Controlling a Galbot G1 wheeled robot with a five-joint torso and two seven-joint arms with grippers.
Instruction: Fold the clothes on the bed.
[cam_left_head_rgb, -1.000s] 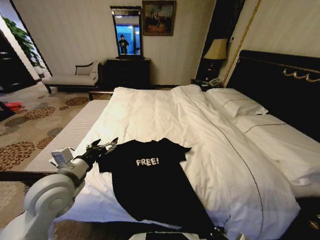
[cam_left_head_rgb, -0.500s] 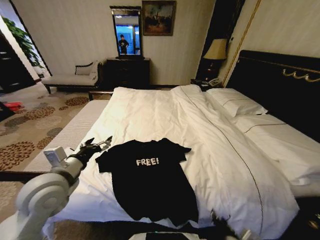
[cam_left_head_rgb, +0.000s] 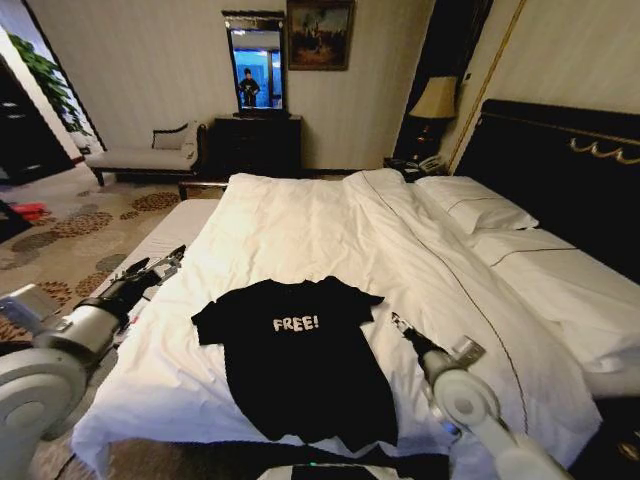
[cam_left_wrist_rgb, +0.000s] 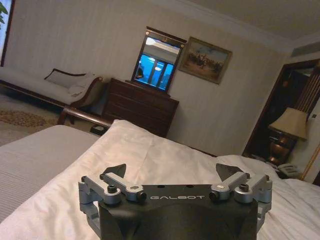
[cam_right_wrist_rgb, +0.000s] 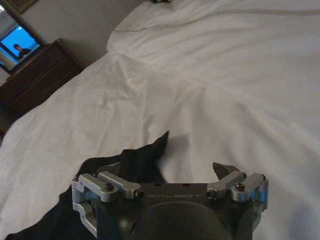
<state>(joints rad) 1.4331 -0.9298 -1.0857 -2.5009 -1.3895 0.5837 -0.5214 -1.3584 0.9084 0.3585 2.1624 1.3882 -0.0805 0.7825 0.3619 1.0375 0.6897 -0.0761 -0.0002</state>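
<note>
The clothes, one black T-shirt (cam_left_head_rgb: 295, 365) with white "FREE!" lettering, lie flat and face up on the white duvet of the bed (cam_left_head_rgb: 300, 230), near its foot. My left gripper (cam_left_head_rgb: 160, 262) hovers open over the bed's left edge, well clear of the shirt's left sleeve. Its jaws stand wide apart and hold nothing in the left wrist view (cam_left_wrist_rgb: 172, 172). My right gripper (cam_left_head_rgb: 402, 325) is just right of the shirt, beside its right sleeve. It is also open and holds nothing (cam_right_wrist_rgb: 169, 170), with the black sleeve (cam_right_wrist_rgb: 137, 155) just ahead of one finger.
White pillows (cam_left_head_rgb: 470, 205) lie against the dark headboard (cam_left_head_rgb: 560, 170) on the right. A lamp (cam_left_head_rgb: 432, 100) stands by the bed's head. A dark dresser (cam_left_head_rgb: 255, 140) with a mirror and a pale chaise (cam_left_head_rgb: 150, 155) stand at the far wall. Patterned carpet (cam_left_head_rgb: 60, 240) lies left.
My left gripper has drawn back leftward from the shirt's left sleeve. My right arm has come up beside the shirt's right side. The shirt's lower hem now lies flat.
</note>
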